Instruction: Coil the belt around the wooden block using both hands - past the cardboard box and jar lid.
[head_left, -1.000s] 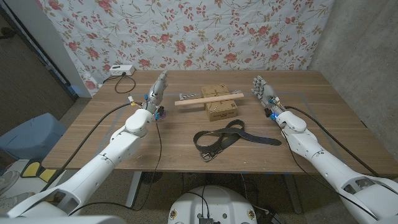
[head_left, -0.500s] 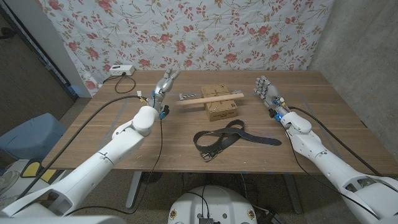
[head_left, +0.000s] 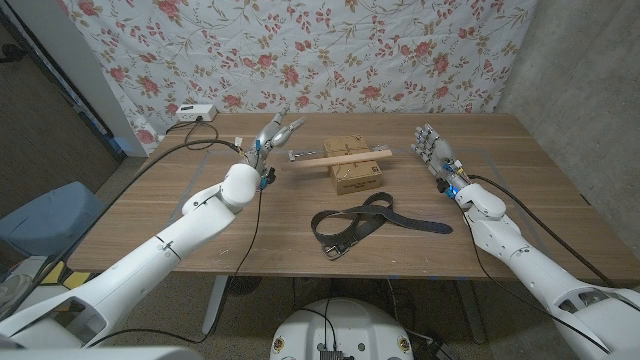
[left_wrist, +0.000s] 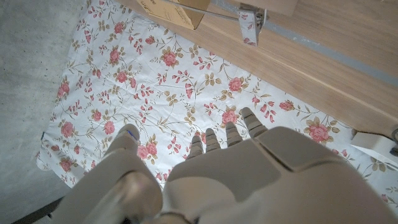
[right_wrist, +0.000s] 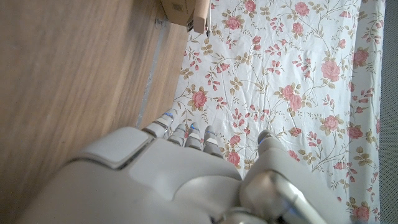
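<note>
Reaching inward, the left hand (head_left: 281, 133) has neared the block (head_left: 336, 159) atop the box (head_left: 354, 165), fingers spread, empty. Right hand (head_left: 433, 147) waits, fingers apart. Belt (head_left: 361, 222) lies untouched below both hands.

Black belt (head_left: 362, 222) loosely looped (buckle nearest), wooden block (head_left: 336, 160) across cardboard box (head_left: 357, 175)

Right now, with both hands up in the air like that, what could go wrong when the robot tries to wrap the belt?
1. The wooden block lies across the cardboard box, overhanging both sides; the left hand, open close to its end, might knock it off.
2. The belt lies looped and crossed over itself, so it may tangle when lifted.
3. The right hand is open and well off the belt, so the two-handed grasp could come out uneven.
</note>
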